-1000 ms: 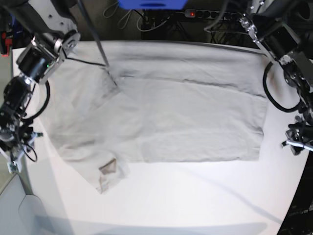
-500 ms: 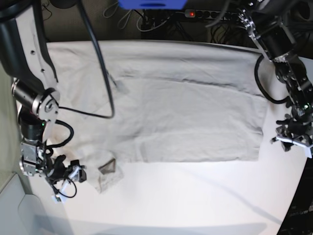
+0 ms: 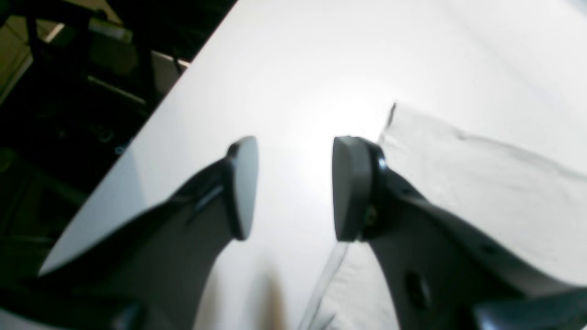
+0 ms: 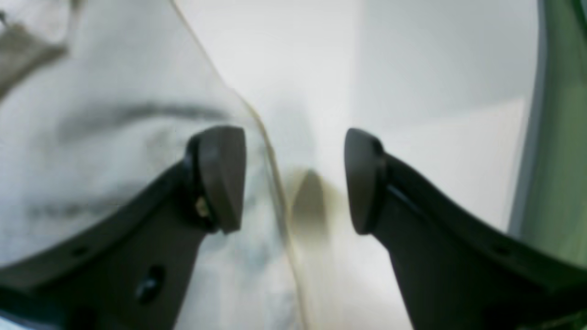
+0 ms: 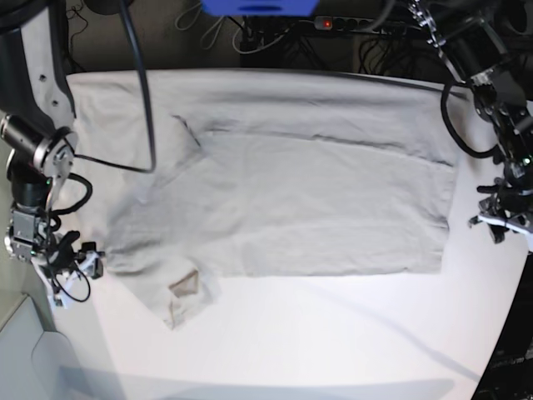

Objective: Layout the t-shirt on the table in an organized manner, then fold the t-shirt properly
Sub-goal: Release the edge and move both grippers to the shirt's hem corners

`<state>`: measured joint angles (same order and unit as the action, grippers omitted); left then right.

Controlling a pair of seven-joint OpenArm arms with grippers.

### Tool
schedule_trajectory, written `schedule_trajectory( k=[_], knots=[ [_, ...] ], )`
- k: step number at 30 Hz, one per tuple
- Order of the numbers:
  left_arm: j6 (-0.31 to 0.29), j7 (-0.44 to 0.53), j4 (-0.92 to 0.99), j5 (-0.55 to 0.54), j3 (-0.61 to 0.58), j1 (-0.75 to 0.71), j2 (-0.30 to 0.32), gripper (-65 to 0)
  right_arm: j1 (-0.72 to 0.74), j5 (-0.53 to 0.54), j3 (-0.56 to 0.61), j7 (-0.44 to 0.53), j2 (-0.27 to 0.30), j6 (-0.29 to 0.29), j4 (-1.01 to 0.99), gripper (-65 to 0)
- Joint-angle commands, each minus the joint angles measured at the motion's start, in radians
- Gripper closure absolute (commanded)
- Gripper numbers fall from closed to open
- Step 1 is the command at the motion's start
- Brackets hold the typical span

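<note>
The t-shirt (image 5: pixel 283 192) lies spread flat across the far half of the table (image 5: pixel 333 333), reaching from about nine o'clock to three o'clock in the base view, with its near hem running straight across the middle and bare white tabletop filling everything toward six o'clock. A folded-over part of the cloth sticks out toward seven o'clock, showing a small darker patch (image 5: pixel 183 286) at its tip. The left gripper (image 5: pixel 500 227) hangs at three o'clock, just beside the shirt's edge and over the table rim; in its wrist view the left gripper (image 3: pixel 293 188) has its two pads parted with only bare table between them, clasping nothing, and the shirt's corner (image 3: pixel 458 183) lies just off toward two o'clock of the pads. The right gripper (image 5: pixel 79 265) sits at eight o'clock, near the table's edge beside the cloth; seen from its own wrist camera the right gripper (image 4: pixel 293 178) is also released, jaws standing wide, with the shirt's edge (image 4: pixel 137 137) running beneath the gap and cloth under one finger, bare table under the other
</note>
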<state>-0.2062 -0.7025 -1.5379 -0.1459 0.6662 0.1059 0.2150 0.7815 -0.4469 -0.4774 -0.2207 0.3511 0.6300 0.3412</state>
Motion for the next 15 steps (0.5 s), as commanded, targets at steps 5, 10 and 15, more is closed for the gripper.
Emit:
schedule_trajectory(
  k=[5,10,15],
  knots=[
    [-0.003,0.027,-0.023,-0.010,0.000,0.022,0.014,-25.7,0.023,0.013,0.001,0.022,0.001,-0.003,0.008,-34.6],
    [-0.003,0.027,-0.023,-0.010,0.000,0.019,0.014,-25.7,-0.020,0.013,0.004,0.024,-0.008,-0.003,0.009,-34.7],
    [0.004,0.025,-0.022,-0.005,0.000,0.019,0.017,-25.7,-0.047,0.013,0.007,0.024,-0.025,-0.003,0.009,-34.4]
  ],
)
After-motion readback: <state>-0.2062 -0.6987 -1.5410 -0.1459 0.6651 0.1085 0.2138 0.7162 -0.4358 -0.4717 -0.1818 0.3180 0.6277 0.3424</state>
